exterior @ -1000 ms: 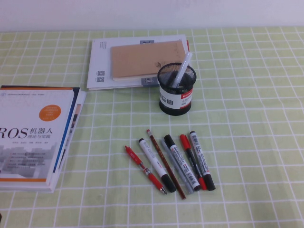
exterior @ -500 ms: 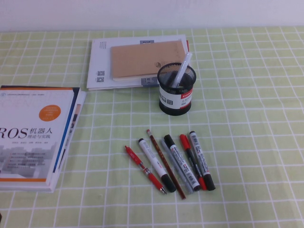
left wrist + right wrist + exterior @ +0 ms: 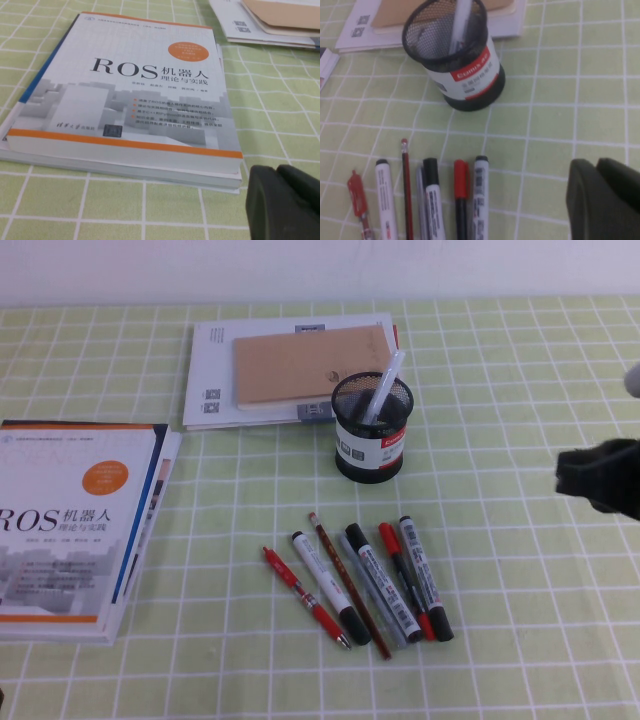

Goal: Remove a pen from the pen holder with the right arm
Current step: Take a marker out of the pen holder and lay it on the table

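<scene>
While seemingly off holder (image 3: 370, 455), right gripper (image 3: 575, 475)

table (image 3: 520, 390) under green cloth with white grid. book stack (image 3: 70, 530) flat at robot's left edge, white cover with orange band on top. white booklet stack (image 3: 212, 370) flat at far centre. black mesh pen holder (image 3: 370, 445) upright just in front of that stack's right near corner. nearer robot, row of seven lying side by side: red pen (image 3: 303, 595), white marker (image 3: 325, 583), dark red pencil (image 3: 348, 583), grey pen, white marker, red marker (image 3: 403, 578), white marker (image 3: 424, 575), all slanted alike, several touching.
</scene>
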`<state>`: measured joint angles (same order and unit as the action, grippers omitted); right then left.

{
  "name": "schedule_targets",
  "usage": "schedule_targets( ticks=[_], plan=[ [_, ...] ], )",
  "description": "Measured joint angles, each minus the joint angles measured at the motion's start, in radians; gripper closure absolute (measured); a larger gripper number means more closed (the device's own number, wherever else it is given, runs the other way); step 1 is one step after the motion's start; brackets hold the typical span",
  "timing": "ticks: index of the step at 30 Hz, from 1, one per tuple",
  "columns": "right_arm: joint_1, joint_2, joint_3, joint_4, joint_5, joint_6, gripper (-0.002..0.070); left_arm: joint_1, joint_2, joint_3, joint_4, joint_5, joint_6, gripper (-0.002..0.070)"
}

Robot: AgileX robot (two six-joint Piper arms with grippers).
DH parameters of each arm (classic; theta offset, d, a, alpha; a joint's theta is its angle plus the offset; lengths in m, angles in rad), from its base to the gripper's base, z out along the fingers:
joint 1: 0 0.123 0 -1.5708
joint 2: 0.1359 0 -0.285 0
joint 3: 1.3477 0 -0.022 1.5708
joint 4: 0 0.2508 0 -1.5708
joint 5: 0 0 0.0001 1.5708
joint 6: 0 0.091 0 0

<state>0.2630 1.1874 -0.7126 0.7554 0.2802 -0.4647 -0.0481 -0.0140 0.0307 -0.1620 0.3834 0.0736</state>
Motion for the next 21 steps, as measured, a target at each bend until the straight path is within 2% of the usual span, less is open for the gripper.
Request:
schedule_targets(
  ticks=[5,9,15,21],
  plan=[
    [0.088,0.165,-0.145,-0.163,-0.061,0.178,0.0661,0.000,0.000,0.000,0.000,0.000,0.000,0.0683],
    [0.140,0.263,-0.201,-0.267,-0.172,0.341,0.0551,0.000,0.000,0.000,0.000,0.000,0.000,0.0683],
    [0.196,0.370,-0.246,-0.305,-0.339,0.451,0.0353,0.000,0.000,0.000,0.000,0.000,0.000,0.0683],
    [0.227,0.469,-0.321,-0.340,-0.414,0.531,0.0307,0.000,0.000,0.000,0.000,0.000,0.000,0.0683]
  ],
)
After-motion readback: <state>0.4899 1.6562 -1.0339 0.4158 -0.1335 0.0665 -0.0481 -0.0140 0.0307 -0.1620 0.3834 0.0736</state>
